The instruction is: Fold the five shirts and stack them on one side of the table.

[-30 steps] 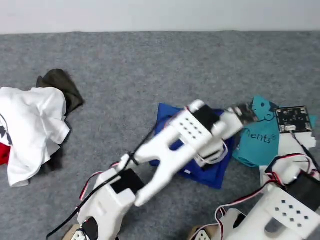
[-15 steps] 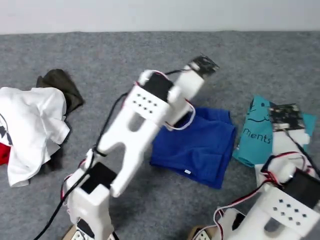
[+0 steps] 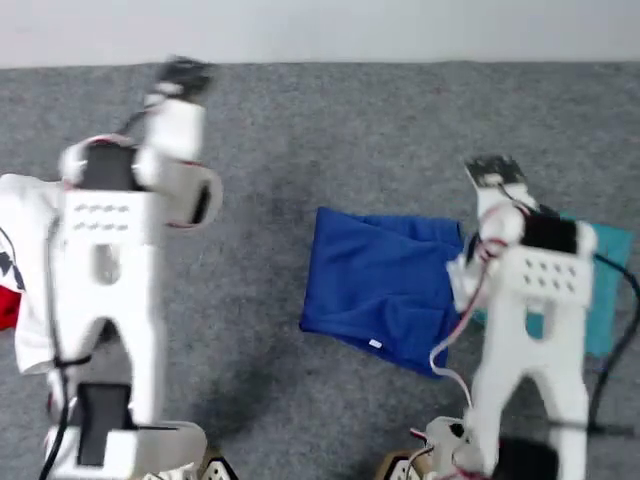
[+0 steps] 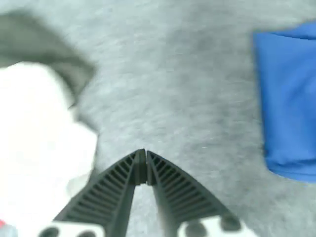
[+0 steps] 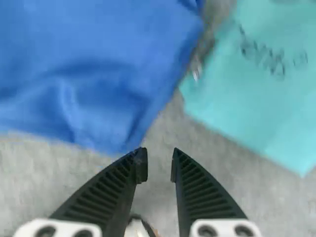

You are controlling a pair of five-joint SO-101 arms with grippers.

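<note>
Left claw (image 4: pixel 141 168) pinched closed, empty, over grey counter (image 3: pixel 330 140) beside white shirt (image 3: pixel 25 250) at the 9 o'clock edge. Right claw (image 5: pixel 157 165) has a narrow gap, empty, over the strip between folded blue shirt (image 3: pixel 385 290), mid-counter, and teal shirt (image 3: pixel 612 262) at its 3 o'clock.

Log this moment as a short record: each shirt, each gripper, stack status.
blue shirt: looks folded, flat at mid-table
teal shirt: flat, beside the blue shirt, not stacked on it
white shirt: crumpled, heaped with a dark shirt and a red one
left gripper: shut, empty, above bare table beside the white shirt
right gripper: slightly open, empty, at the blue shirt's edge
stack: not yet made
</note>
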